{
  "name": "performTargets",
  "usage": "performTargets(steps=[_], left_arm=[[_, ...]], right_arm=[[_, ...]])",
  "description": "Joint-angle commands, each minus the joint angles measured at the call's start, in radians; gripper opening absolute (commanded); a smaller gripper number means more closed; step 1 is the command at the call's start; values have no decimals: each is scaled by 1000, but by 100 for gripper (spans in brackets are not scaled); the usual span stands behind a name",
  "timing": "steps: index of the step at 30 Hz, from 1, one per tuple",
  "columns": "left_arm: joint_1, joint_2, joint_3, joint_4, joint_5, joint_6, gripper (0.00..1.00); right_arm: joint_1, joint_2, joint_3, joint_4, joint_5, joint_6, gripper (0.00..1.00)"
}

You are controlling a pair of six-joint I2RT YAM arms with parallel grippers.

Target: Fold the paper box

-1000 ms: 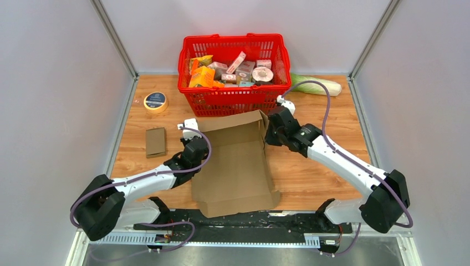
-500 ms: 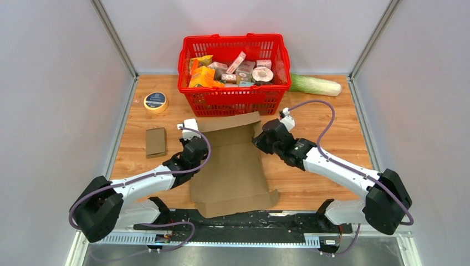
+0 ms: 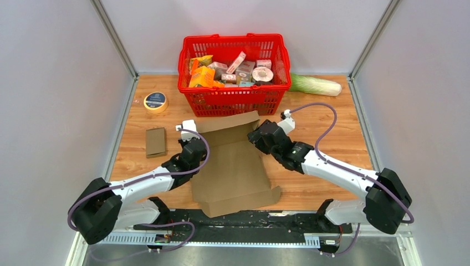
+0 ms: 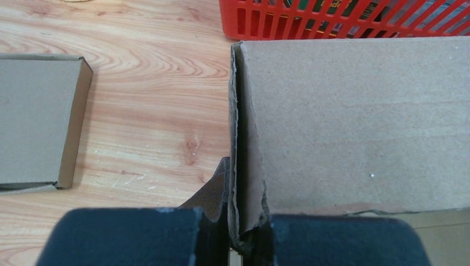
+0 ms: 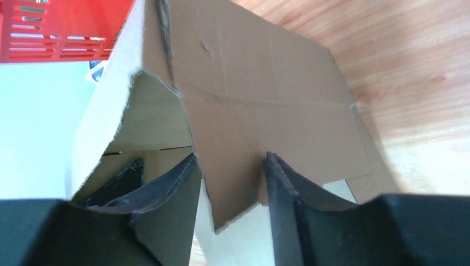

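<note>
The brown paper box [image 3: 233,166] lies partly flattened in the middle of the table, its back flap near the basket. My left gripper [image 3: 191,151] is shut on the box's doubled-over left edge. In the left wrist view that folded edge [image 4: 246,166] stands upright, pinched between the fingertips [image 4: 244,235]. My right gripper [image 3: 260,136] is over the box's back right corner with its jaws open. In the right wrist view a cardboard flap [image 5: 244,138] hangs between the spread fingers [image 5: 166,194], with a gap on the left side.
A red basket [image 3: 233,97] full of groceries stands just behind the box. A tape roll [image 3: 156,102] and a small flat cardboard piece [image 3: 156,141] lie at the left. A pale green vegetable [image 3: 316,84] lies at the back right.
My right gripper has swung left over the box, laying its right wall inward, and its jaws have opened off the cardboard. The left gripper has kept its hold.
</note>
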State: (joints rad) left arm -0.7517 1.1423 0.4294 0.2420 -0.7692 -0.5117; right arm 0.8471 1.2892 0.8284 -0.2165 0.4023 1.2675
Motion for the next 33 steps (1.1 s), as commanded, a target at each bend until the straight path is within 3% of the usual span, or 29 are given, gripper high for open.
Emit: performTargets(steps=[1, 5, 9, 15, 21, 25, 33], left_arm=[[-11, -15, -43, -78, 111, -57, 0], [-11, -16, -47, -79, 105, -54, 0], [-11, 8, -44, -70, 111, -59, 0], [-11, 17, -43, -72, 108, -59, 0], [-11, 28, -35, -73, 108, -60, 0], [-11, 33, -32, -66, 113, -60, 0], [-11, 37, -41, -56, 111, -62, 0]], right_arm=[[6, -25, 29, -58, 27, -307, 66], [-37, -125, -105, -44, -91, -531, 93], [-107, -188, -170, -52, -215, -694, 99], [-166, -151, -156, -176, -132, -697, 92], [-158, -77, -236, -32, -142, -632, 76], [-158, -25, -238, -35, 25, -596, 51], [-146, 77, -291, 204, 24, -638, 54]])
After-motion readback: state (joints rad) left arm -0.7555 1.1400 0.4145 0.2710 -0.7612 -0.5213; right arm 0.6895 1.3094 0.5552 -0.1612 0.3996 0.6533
